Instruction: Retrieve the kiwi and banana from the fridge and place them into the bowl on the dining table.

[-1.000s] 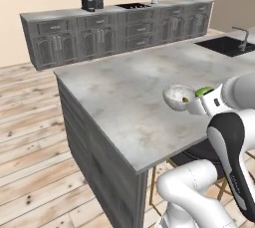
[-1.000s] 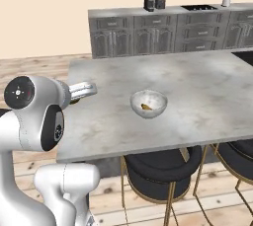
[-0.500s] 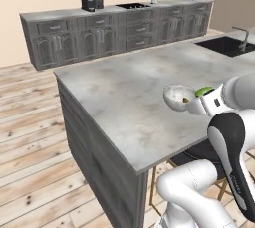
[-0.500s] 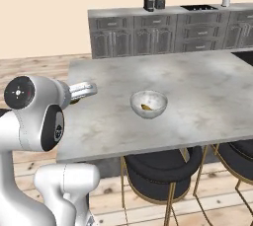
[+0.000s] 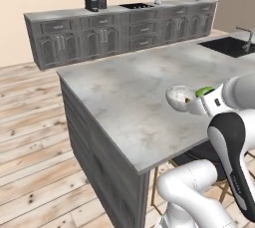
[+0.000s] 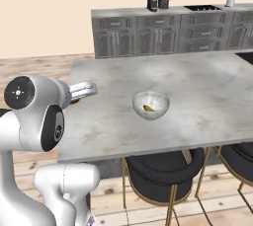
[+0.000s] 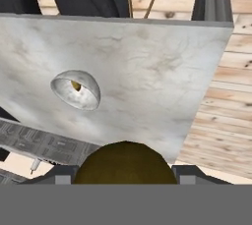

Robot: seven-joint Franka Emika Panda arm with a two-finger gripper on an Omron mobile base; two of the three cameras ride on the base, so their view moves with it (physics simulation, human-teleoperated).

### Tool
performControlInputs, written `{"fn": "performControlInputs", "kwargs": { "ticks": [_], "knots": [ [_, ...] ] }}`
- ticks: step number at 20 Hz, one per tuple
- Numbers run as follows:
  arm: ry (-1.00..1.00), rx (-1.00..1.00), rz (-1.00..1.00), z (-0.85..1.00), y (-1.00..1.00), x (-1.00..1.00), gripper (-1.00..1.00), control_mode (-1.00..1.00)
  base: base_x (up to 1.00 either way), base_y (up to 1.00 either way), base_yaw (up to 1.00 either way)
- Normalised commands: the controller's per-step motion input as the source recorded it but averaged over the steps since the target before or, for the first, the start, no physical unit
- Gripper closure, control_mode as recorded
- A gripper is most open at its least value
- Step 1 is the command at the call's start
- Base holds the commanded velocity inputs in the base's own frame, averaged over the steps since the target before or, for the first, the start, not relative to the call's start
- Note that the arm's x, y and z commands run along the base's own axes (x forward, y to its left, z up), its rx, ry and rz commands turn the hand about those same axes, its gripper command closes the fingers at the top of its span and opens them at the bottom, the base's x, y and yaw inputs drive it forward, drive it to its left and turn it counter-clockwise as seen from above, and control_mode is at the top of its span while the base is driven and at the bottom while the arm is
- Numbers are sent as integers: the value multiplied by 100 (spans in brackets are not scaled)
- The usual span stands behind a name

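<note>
1. The large light-grey marbled stone table (image 5: 134, 92) on dark-grey panelled sides serves as the landmark; it stands on a pale wooden plank floor (image 5: 30, 172).
2. A small pale translucent bowl (image 6: 151, 105) sits on the table top, near the edge that faces the robot and well in from the table's corners.
3. Inside that bowl lies a small yellow-brown piece, the curved yellow banana (image 6: 147, 107), resting against the bowl's bottom.
4. The end effector (image 7: 125, 177) hangs above the table, off to the side of the bowl. Its jaws stand wide and clamp the small rounded yellow-green kiwi (image 7: 125, 162), whose darker underside bulges between the dark fingertips in the hand view.
5. In the left base view the kiwi (image 5: 203, 91) shows as a green spot just beside the bowl's rim, at the tip of the white arm.
6. Black round-seated stools with thin gold legs (image 6: 160, 170) stand tucked under the table's near edge.
7. Beyond the table's far side runs a grey cabinet counter (image 6: 163, 30) against the beige wall, carrying a dark coffee machine (image 6: 152, 1).
</note>
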Motion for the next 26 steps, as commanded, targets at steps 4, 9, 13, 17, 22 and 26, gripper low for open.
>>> {"fn": "performControlInputs", "kwargs": {
  "ticks": [4,9,13,17,22,26],
  "knots": [
    [0,0,0,0,0,0,100,100,6,0,18],
    [0,0,6,0,0,1,100,-100,1,0,11],
    [0,0,14,0,0,16,100,-100,0,0,0],
    [0,0,10,0,0,46,100,-100,0,0,0],
    [5,-2,-4,0,-16,53,100,-100,0,0,0],
    [20,-6,-16,-2,-40,51,100,-100,0,0,0]
  ]
}}
